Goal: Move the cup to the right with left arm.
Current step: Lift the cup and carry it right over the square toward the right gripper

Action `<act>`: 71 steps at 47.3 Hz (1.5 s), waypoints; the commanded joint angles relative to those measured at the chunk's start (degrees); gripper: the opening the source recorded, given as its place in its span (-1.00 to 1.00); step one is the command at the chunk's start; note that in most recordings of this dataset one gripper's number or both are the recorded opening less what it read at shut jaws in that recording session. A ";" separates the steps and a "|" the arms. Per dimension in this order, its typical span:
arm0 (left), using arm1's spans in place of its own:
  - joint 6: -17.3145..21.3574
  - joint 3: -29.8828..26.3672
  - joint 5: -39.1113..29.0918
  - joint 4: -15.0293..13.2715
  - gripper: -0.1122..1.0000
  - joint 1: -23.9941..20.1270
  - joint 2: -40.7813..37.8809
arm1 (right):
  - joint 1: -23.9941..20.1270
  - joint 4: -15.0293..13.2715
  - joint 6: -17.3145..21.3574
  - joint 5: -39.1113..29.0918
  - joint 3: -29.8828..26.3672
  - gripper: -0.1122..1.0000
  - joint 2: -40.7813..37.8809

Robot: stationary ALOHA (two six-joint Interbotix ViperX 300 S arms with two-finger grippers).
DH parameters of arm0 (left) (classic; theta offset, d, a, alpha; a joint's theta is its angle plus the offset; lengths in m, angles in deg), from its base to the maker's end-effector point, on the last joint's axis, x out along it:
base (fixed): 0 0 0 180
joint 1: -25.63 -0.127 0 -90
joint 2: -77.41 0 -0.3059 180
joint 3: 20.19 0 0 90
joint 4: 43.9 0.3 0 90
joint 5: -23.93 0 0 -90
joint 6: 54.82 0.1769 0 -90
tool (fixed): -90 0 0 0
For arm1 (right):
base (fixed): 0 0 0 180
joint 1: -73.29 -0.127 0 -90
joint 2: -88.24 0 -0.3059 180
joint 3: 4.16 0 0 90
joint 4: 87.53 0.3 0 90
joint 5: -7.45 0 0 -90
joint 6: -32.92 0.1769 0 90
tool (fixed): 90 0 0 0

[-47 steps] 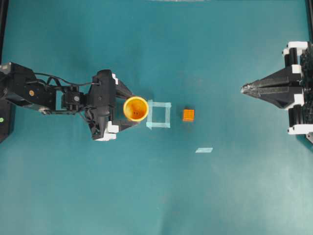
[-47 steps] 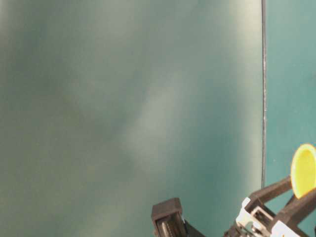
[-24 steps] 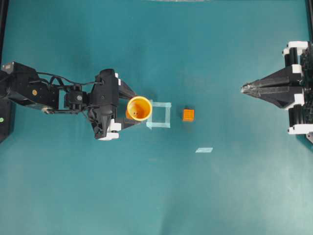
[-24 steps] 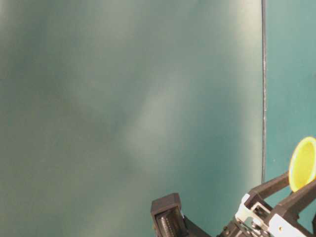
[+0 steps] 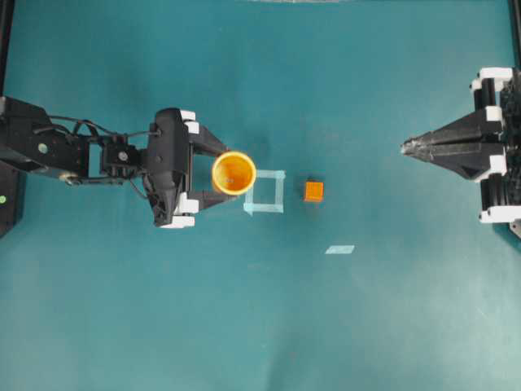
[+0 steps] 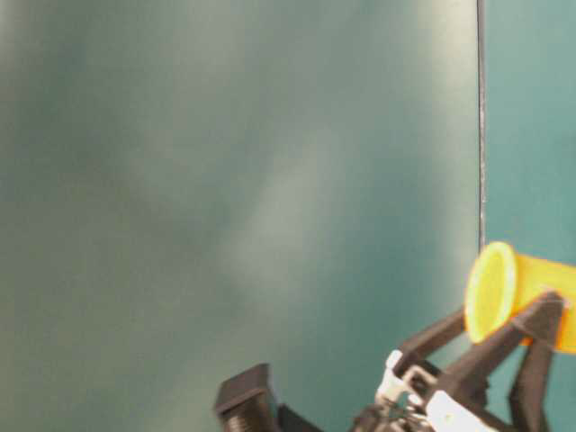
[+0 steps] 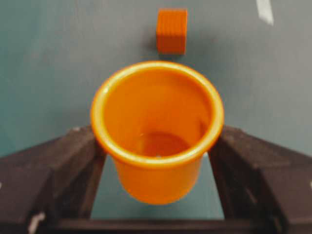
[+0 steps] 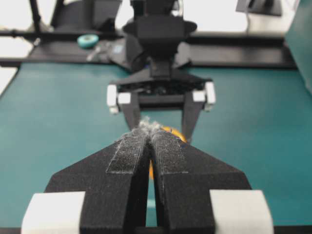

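The yellow-orange cup (image 5: 234, 173) sits between the two black fingers of my left gripper (image 5: 224, 173), which is shut on its sides just below the rim. The left wrist view shows the cup (image 7: 157, 126) pinched from both sides, with bare teal table showing beneath its base. At table level the cup (image 6: 504, 292) hangs in the fingers (image 6: 538, 317). The cup stands over the left edge of a pale tape square (image 5: 266, 191). My right gripper (image 5: 404, 147) rests at the right edge, its pads (image 8: 127, 151) pressed together on nothing.
A small orange cube (image 5: 313, 191) lies just right of the tape square and shows beyond the cup in the left wrist view (image 7: 171, 30). A short tape strip (image 5: 339, 249) lies lower right of it. The teal table (image 5: 260, 326) stretches around.
The left gripper's fingers have closed onto the cup and raised it. The cup has shifted slightly right, toward the tape square. The right arm has not moved.
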 commanded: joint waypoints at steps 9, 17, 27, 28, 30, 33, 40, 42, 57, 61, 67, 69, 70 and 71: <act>0.00 -0.97 0.44 0.09 0.38 -0.09 4.13 | 0.09 -0.18 0.18 -1.14 -2.99 -0.81 0.00; 0.00 -2.72 0.35 0.09 0.38 -0.09 3.78 | 0.09 -0.18 0.18 -2.55 -4.04 -0.81 0.00; 0.00 -7.12 0.18 0.09 0.38 -0.18 1.49 | 0.09 -0.18 0.35 -3.16 -4.48 -0.81 0.18; 0.00 -7.65 0.00 0.09 0.38 -0.18 1.23 | 0.09 -0.18 0.35 -3.08 -4.57 -0.81 0.26; 0.00 -8.96 -0.62 0.09 0.38 -0.18 0.53 | 0.09 -0.18 0.35 -3.16 -4.48 -0.81 0.35; 0.00 -11.25 -1.93 0.09 0.38 -0.09 -0.70 | 0.09 -0.18 0.35 -3.16 -4.57 -0.81 0.53; 0.53 -15.29 -3.69 0.09 0.38 -0.18 -3.43 | 0.09 -0.18 0.26 -3.16 -4.57 -0.81 0.79; 0.70 -16.44 -3.96 0.09 0.38 -0.18 -4.31 | 0.09 -0.18 0.18 -3.16 -4.57 -0.81 0.79; 0.79 -23.64 -5.10 0.09 0.38 -0.18 -8.96 | 0.09 -0.18 0.09 -3.16 -4.57 -0.81 1.05; 0.79 -26.19 -5.89 0.09 0.38 -0.18 -10.55 | 0.09 -0.18 0.09 -3.16 -4.57 -0.81 1.05; 0.79 -30.15 -6.94 0.09 0.38 -0.09 -12.83 | 0.09 -0.18 0.09 -3.16 -4.66 -0.81 1.14; 0.79 -31.38 -7.21 0.18 0.38 -0.18 -13.54 | 0.09 -0.18 0.09 -3.16 -4.66 -0.81 1.23; 0.79 -31.90 -7.29 0.18 0.38 -0.09 -13.89 | 0.09 -0.18 0.09 -3.16 -4.66 -0.81 1.23; 0.79 -32.61 -7.38 0.18 0.38 -0.18 -14.15 | 0.09 -0.18 0.09 -3.16 -4.66 -0.81 1.32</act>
